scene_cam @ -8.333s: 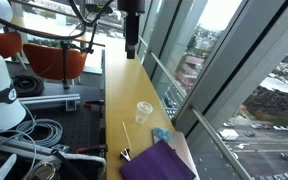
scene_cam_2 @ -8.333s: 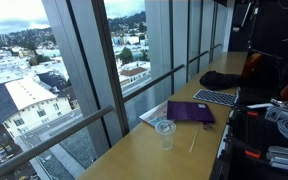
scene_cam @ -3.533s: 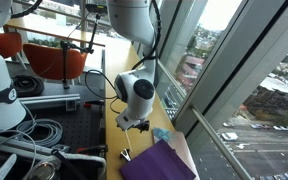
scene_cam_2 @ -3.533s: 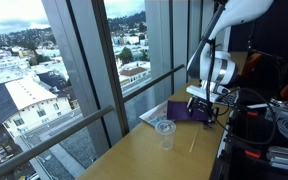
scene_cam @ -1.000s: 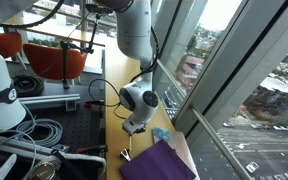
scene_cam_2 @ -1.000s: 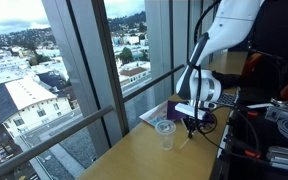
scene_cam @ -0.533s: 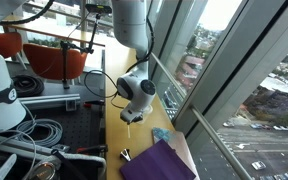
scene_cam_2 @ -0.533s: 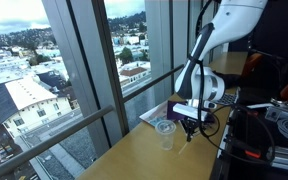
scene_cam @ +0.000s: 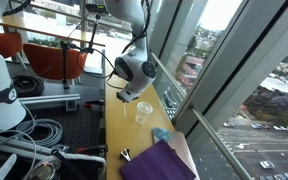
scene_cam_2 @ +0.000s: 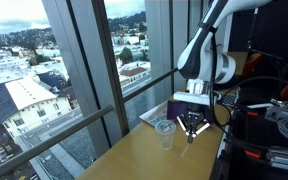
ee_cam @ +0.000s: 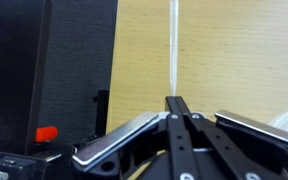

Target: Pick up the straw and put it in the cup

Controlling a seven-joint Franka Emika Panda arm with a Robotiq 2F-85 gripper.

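Observation:
My gripper (ee_cam: 177,103) is shut on the thin white straw (ee_cam: 172,45), which sticks out past the fingertips over the wooden counter. In both exterior views the gripper (scene_cam: 124,98) (scene_cam_2: 191,124) hangs above the counter with the straw (scene_cam_2: 189,136) lifted off it. The clear plastic cup (scene_cam: 144,111) (scene_cam_2: 165,132) stands upright on the counter, close beside the gripper and apart from it. A pale curved edge at the wrist view's right border may be the cup's rim.
A purple folder (scene_cam: 160,160) (scene_cam_2: 190,111) lies on the counter, with a small blue object (scene_cam: 161,134) and a black clip (scene_cam: 125,155) near it. Window glass runs along the counter's far edge. Cables and a keyboard (scene_cam_2: 216,97) lie on the robot's side.
The gripper has risen from the counter with the straw pinched in it and now hangs higher, next to the cup. The cup has not moved.

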